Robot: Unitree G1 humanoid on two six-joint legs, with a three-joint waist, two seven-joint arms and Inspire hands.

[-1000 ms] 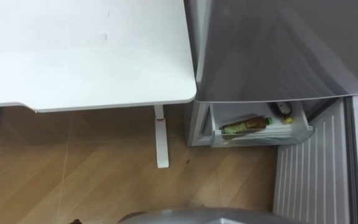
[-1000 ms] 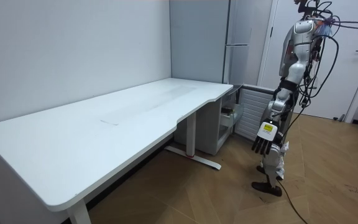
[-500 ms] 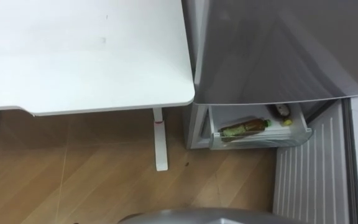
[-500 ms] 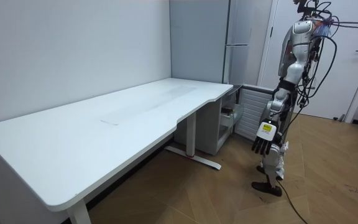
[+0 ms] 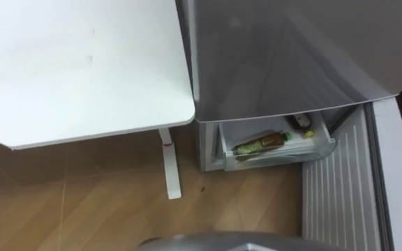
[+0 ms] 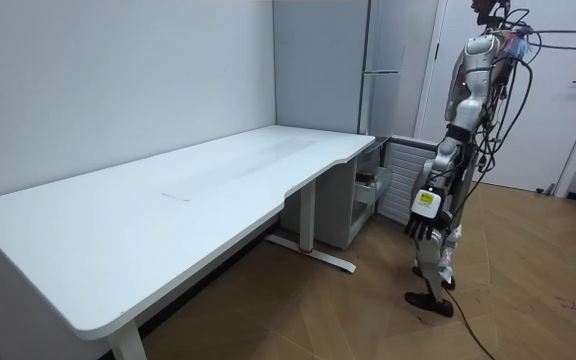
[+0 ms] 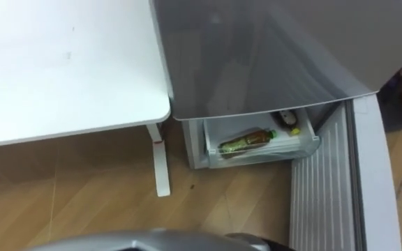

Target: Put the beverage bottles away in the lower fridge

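The robot stands on the wood floor at the end of the white table (image 5: 68,70), facing the grey fridge (image 5: 278,56), whose lower door (image 5: 333,188) hangs wide open at its right. Down in the pulled-out lower drawer (image 5: 278,155) a drink bottle (image 5: 260,143) with a green label lies on its side, and a second, dark-topped bottle (image 5: 300,121) sits just beside it towards the back, half tucked under the fridge's edge. In the room view the left hand (image 6: 421,222) hangs at the robot's side with fingers loose and pointing down, holding nothing.
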